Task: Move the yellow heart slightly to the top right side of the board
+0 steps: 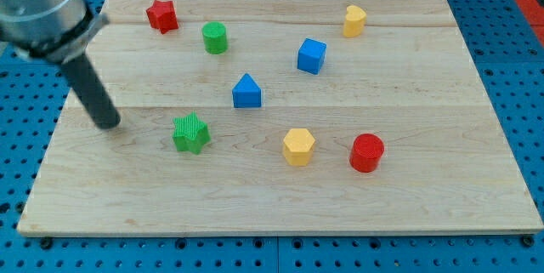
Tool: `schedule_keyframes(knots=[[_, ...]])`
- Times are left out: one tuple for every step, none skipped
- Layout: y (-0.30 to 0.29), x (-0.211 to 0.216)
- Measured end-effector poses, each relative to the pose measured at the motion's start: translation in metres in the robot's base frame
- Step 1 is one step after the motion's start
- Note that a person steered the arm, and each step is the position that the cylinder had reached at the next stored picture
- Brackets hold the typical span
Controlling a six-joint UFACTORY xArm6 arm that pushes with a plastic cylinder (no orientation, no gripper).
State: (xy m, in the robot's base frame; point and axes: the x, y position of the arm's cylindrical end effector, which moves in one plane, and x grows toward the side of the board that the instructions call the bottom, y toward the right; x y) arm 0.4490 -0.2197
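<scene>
Yellow heart (354,20) top right; my tip (109,124) far left.

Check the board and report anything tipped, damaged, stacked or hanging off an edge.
Nothing stands out. All eight blocks sit flat and apart on the wooden board, none over an edge. My tip is moving at the view's left, beside the green star, far from the yellow heart.

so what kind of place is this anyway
Probably a robotics lab bench: a wooden board on blue perforated matting, small coloured blocks like the yellow heart, and my tip left of the green star.
</scene>
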Motion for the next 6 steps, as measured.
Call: schedule_keyframes(knots=[[0.025, -0.013], [0.071, -0.080], [0.149, -0.114], [0.201, -0.164], [0.241, -0.174], [0.307, -0.187]])
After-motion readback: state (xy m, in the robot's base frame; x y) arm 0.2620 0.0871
